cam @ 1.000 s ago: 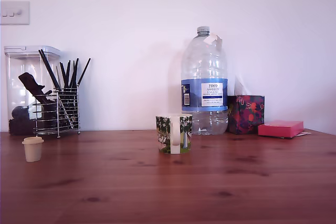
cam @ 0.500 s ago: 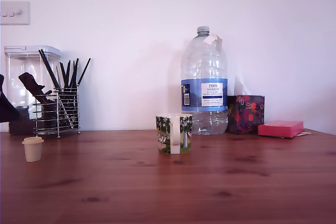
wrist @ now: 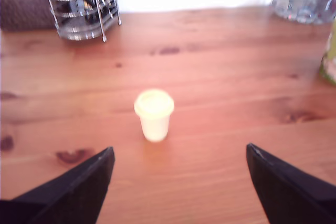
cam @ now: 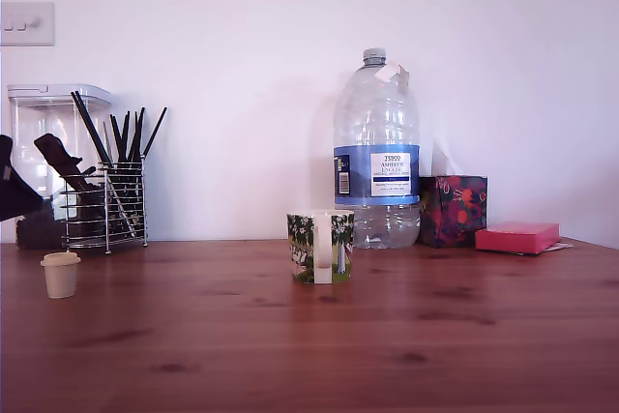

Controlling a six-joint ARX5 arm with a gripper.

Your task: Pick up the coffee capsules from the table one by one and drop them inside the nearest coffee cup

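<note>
Just ahead of the fingers (wrist: pixel 178 182) and roughly centred between them sits the cream capsule (wrist: pixel 154 114), upright on its narrow end with the wide rim on top, nothing touching it yet. The fingers are spread wide apart, way wider than the capsule, so my guess is the arm is lining up for a straight-in grab with plenty of slack on both sides. It makes sense to come at it low and level, since the capsule tapers and a pinch near the rim would probably hold better than one down at the skinny base. In the exterior view only a dark bit of the arm (cam: pixel 17 191) pokes in at that view's left edge, above and a little behind the capsule (cam: pixel 60 275). The tree-print cup (cam: pixel 321 247) is well off to the side of the fingers, out in the middle of the wooden surface (cam: pixel 387 345), handle facing the camera, mouth open and unobstructed, so the drop should be easy. Behind it stands the big water bottle (cam: pixel 376 152), and a wire cutlery rack (wrist: pixel 81 3) sits beyond the capsule, far enough away not to matter. I only see one capsule; can't spot a dark one anywhere.
</note>
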